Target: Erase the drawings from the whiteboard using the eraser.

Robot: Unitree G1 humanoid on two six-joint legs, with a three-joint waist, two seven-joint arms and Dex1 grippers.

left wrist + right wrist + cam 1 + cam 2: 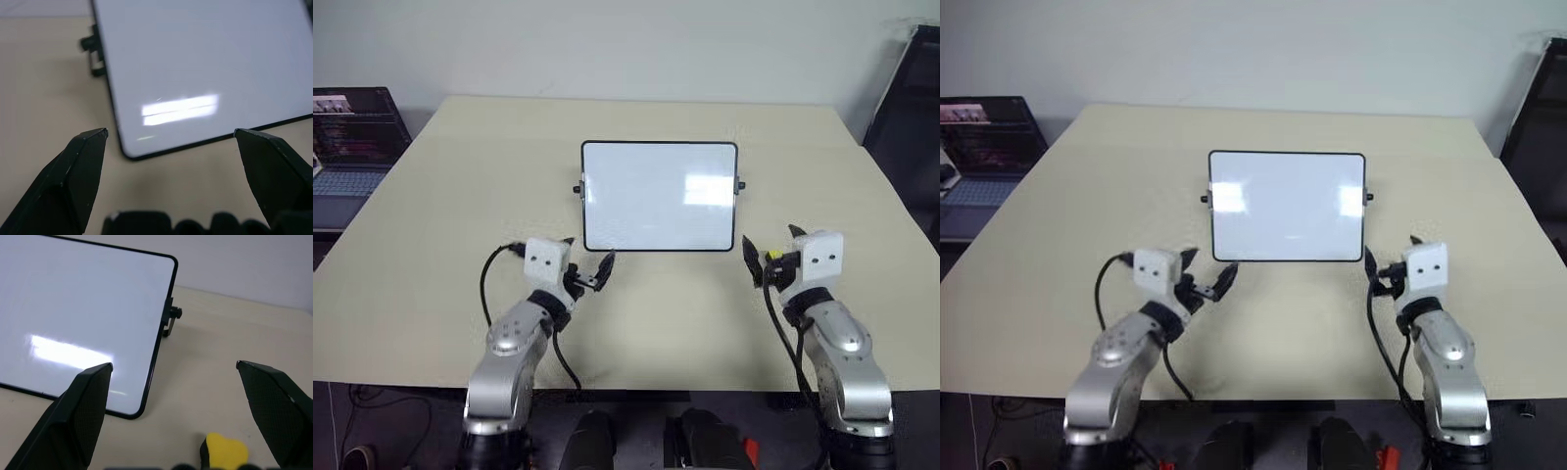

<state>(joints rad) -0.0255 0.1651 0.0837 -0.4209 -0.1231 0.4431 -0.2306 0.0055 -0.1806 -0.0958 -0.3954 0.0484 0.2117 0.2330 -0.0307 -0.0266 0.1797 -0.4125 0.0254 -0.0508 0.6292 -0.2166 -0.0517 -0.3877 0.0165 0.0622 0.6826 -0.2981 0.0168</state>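
On the beige table (440, 225), the small rectangular whiteboard with a thin black frame (659, 196) lies near the middle, ahead of both arms; black knobs sit on its short sides. Its white surface shows only light reflections; no drawings can be made out. Left claw (589, 271) hovers just before the board's near left corner, black fingers (73, 171) spread wide, empty. Right claw (770, 250) hovers off the board's near right corner, fingers (83, 406) likewise spread. Small yellow oblong eraser (224, 451) sits low between the right fingers near their base, touching neither tip. Open laptop (352, 137) stands beside the table's left edge.
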